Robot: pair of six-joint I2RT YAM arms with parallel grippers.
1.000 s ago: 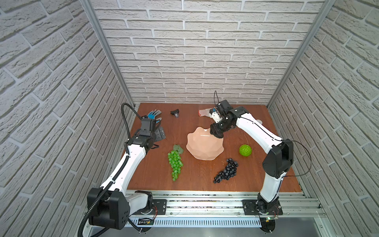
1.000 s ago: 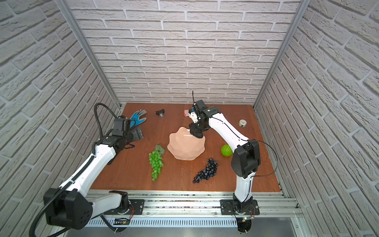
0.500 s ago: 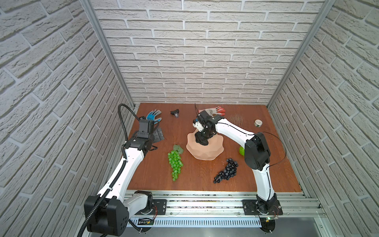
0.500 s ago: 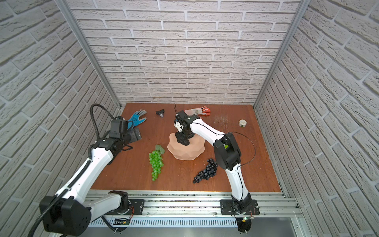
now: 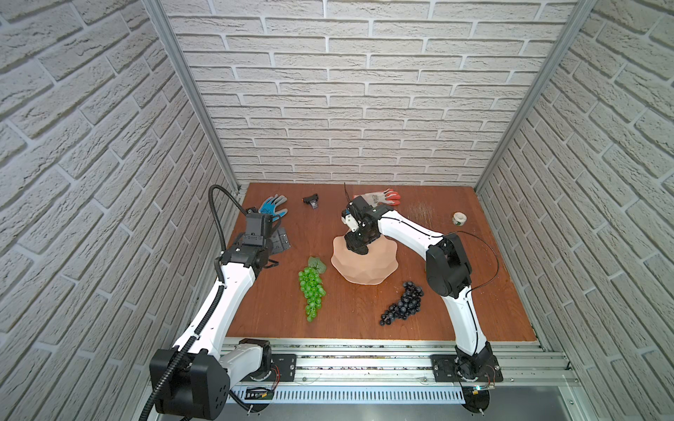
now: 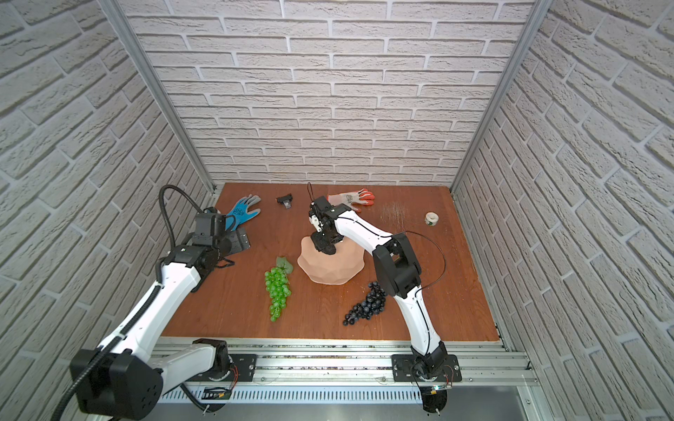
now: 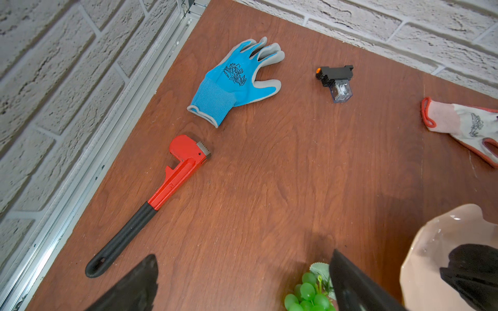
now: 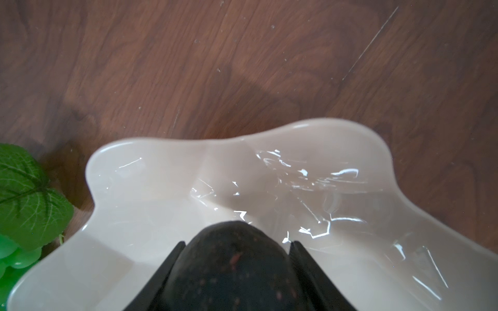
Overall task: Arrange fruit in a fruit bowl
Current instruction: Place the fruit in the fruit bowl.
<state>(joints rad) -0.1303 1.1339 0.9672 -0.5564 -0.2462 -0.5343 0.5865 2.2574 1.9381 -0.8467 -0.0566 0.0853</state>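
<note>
One piece is almost home: my right claw (image 8: 237, 245) pinches the avocado (image 8: 231, 274) over the inside of the bowl (image 8: 242, 140), not yet let go. The green grapes (image 5: 312, 288) lie on the table (image 5: 357, 328) just beside the bowl, the dark grapes (image 5: 403, 304) near its front. The round green fruit I cannot see. My left claw (image 7: 242, 255) hangs spread and empty near the wrench (image 7: 167, 183). The blue glove (image 7: 231, 78) and tape roll (image 5: 459, 218) sit well clear. I judge nothing blocks the drop.
</note>
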